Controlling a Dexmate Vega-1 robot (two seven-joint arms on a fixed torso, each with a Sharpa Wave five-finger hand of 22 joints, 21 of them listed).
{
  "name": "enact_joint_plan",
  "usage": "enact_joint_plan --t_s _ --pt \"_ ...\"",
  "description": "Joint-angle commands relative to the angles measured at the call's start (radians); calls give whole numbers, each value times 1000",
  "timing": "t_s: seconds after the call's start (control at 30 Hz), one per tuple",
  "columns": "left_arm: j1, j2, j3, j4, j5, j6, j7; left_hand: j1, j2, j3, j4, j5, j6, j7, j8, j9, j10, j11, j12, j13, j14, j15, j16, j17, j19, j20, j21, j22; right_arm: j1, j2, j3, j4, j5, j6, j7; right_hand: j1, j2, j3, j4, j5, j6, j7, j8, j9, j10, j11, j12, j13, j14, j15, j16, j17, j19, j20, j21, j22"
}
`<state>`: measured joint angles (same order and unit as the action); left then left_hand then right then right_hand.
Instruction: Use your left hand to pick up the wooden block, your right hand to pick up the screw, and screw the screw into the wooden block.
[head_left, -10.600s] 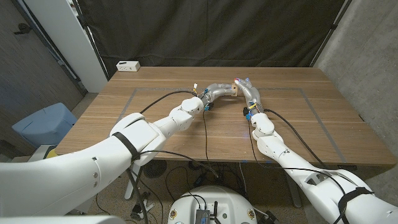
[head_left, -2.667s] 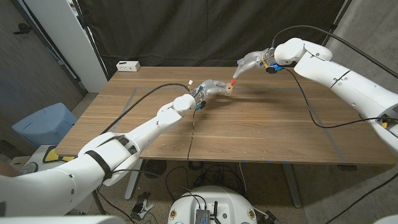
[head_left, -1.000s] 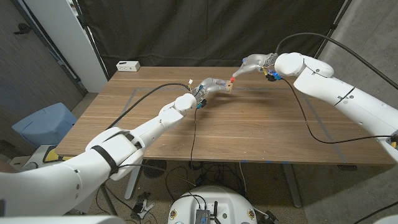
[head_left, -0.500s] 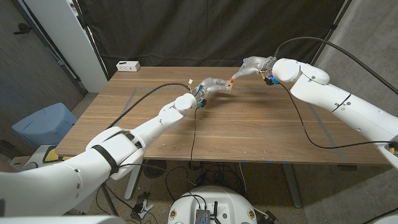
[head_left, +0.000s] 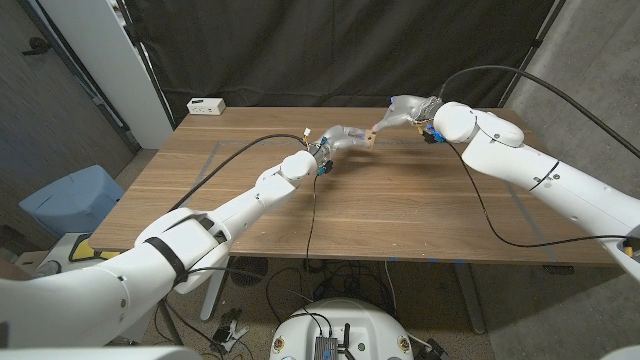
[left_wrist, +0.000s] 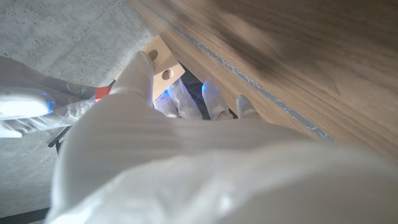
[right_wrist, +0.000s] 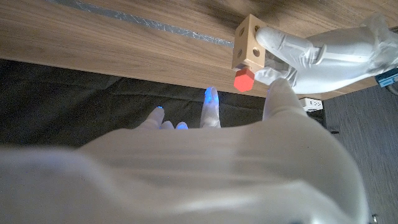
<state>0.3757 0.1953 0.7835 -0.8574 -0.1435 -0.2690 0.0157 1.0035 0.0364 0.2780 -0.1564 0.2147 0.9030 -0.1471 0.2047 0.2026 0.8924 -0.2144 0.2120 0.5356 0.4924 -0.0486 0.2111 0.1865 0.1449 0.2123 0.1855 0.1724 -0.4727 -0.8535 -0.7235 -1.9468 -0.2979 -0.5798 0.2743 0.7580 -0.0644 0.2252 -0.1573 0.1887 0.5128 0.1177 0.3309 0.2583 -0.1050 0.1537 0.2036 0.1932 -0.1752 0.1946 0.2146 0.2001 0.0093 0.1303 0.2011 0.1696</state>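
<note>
Screw (right_wrist: 243, 80) head red (right wrist view), block (right_wrist: 248, 43) held.

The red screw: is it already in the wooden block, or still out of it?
In. The red screw sits head-out against a face of the wooden block, which the left hand holds. How deep, cannot tell.

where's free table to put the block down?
Bare wood across the near half of the table, between the two arms, and far right past the right hand. Crowded mid-far, where the left hand holds the wooden block. A white box sits far left.
</note>
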Motion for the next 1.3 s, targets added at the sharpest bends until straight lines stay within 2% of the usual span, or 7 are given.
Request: enact_joint_plan --t_s 0.03,0.33,0.63,0.97,1.3 --pt "31 26 -5 -76 6 32 10 -8 17 1 6 4 17 0 9 3 10 -1 7 4 -2 -34 -2 0 -2 -1 7 3 -25 1 -4 -22 -31 -18 -33 18 2 5 -10 7 18 -5 12 8 5 3 4 3 4 -9 5 0 14 0 7 3" --pt "40 34 -6 -103 9 44 12 -8 17 0 6 4 18 1 9 3 11 -2 7 3 -2 -35 -2 0 -1 -1 7 3 -40 5 -2 -25 -49 -23 -58 39 -3 13 -11 8 42 -12 30 16 29 -2 9 3 28 -15 9 -1 37 -5 10 3" --pt "43 35 -4 -113 12 49 10 -7 19 1 6 4 17 2 8 3 8 0 7 4 -3 -32 -2 0 -2 0 7 3 -51 9 -1 -24 -65 -24 -74 65 -9 22 -12 12 79 -38 56 26 59 -11 13 2 52 -25 12 -1 62 -9 12 3" --pt "46 33 -3 -112 11 47 6 -4 17 1 4 4 18 -1 9 3 10 -1 7 4 -2 -33 -3 0 -1 -1 7 3 -61 14 2 -18 -71 -21 -89 82 -10 28 -10 15 111 -52 79 35 78 -9 14 2 68 -29 14 -1 77 -15 13 3" --pt "45 33 -2 -113 13 49 5 -7 17 0 6 4 17 0 8 3 9 -2 8 4 -2 -34 -2 0 -2 0 7 3 -70 24 4 0 -79 -6 -115 99 -7 36 -7 19 152 -72 108 46 106 -24 17 2 92 -40 18 -1 102 -20 15 3"
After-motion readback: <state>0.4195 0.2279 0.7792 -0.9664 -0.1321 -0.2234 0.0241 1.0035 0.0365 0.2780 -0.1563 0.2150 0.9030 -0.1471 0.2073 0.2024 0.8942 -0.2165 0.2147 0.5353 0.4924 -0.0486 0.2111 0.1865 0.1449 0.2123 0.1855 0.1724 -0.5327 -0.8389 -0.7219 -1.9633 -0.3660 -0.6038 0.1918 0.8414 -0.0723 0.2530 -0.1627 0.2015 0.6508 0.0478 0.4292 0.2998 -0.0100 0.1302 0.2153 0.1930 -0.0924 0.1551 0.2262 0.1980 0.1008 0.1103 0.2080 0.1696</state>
